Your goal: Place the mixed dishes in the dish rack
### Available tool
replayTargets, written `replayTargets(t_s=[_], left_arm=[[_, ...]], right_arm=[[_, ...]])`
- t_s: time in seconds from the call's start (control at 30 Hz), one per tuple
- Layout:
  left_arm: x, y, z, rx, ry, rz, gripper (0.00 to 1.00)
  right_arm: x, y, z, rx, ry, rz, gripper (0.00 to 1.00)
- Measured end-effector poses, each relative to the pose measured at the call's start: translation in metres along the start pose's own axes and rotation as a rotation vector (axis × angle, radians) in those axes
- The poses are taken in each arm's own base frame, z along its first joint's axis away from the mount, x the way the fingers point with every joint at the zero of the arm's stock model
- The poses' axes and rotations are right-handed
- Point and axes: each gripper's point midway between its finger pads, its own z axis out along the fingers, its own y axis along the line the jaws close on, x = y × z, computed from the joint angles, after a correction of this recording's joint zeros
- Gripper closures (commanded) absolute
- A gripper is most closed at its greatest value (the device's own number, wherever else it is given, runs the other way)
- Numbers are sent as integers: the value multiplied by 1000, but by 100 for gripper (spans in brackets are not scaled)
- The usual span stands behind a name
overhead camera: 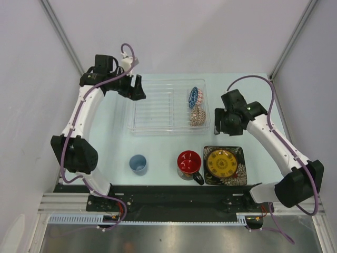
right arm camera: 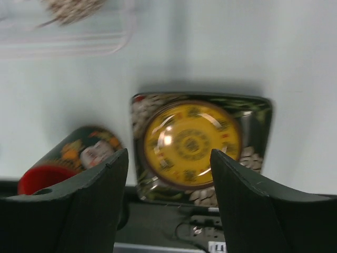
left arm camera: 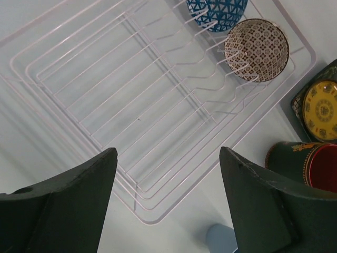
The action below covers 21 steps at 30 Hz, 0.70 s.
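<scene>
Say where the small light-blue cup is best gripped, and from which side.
Pinch the wall at the rim of the small light-blue cup, one finger inside and one outside, coming straight down from above. It stands upright with its mouth open upward, shows no handle, and stands apart from the mug. The left gripper, open, is probably the better placed arm.

No word, number or brand could be read anywhere. The yellow plate [right arm camera: 192,142] carried rings of dark marks that might have been characters, but they were too blurred to tell. The mug [right arm camera: 79,155] bore only a painted picture. A small white tag [right arm camera: 215,246] at the desk's near edge was illegible.
</scene>
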Motion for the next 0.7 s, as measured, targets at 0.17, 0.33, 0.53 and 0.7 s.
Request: replayTargets(t_s=[0.17, 0.33, 0.53, 0.7], left_arm=[[31, 1, 12, -5, 80, 14, 17], [51, 8, 17, -28, 130, 4, 18], [47, 9, 17, -36, 116, 13, 18], [48, 11, 16, -50, 110, 20, 18]], right_arm=[[13, 43, -38, -299, 9, -38, 36], [37, 81, -70, -488, 17, -180, 36], [78, 117, -50, -505, 119, -390, 37], [92, 119, -16, -406, 158, -505, 39]])
